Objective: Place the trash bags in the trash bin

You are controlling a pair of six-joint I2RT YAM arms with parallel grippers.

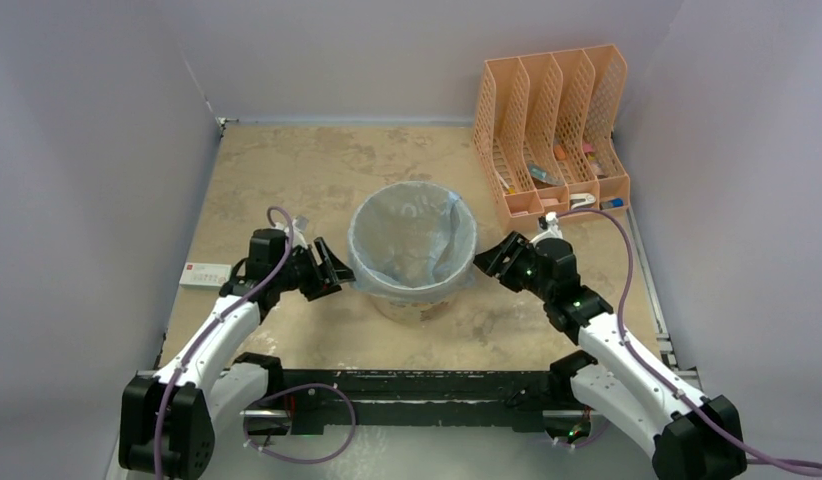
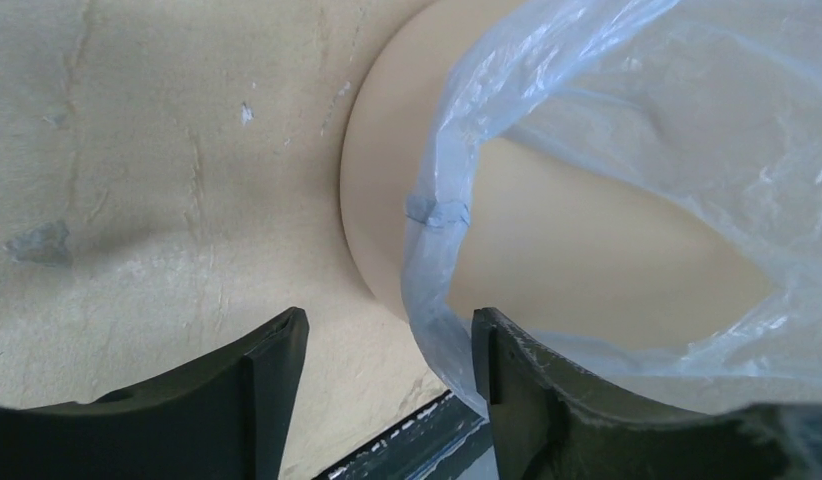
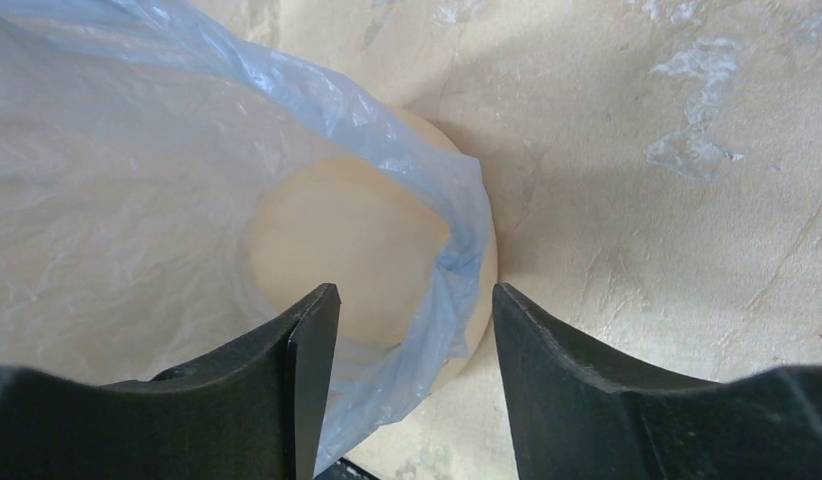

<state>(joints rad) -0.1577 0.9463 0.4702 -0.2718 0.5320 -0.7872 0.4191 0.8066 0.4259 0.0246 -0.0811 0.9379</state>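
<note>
The cream trash bin (image 1: 419, 306) stands upright at the table's middle. The pale-blue translucent trash bag (image 1: 407, 235) sits inside it, its mouth spread over the rim. My left gripper (image 1: 332, 272) is at the bin's left side and is open. In the left wrist view the bag (image 2: 437, 250) has its rolled edge hanging between the fingers, against the right finger (image 2: 502, 375), over the bin (image 2: 382, 170). My right gripper (image 1: 492, 258) is at the bin's right side, also open. In the right wrist view the bag's edge (image 3: 452, 290) drapes loosely over the bin (image 3: 347, 250) between the spread fingers.
An orange mesh file organizer (image 1: 552, 130) with small items stands at the back right. A white flat box (image 1: 205, 275) lies at the table's left edge. A black rail (image 1: 417, 385) runs along the near edge. Grey walls close in on three sides.
</note>
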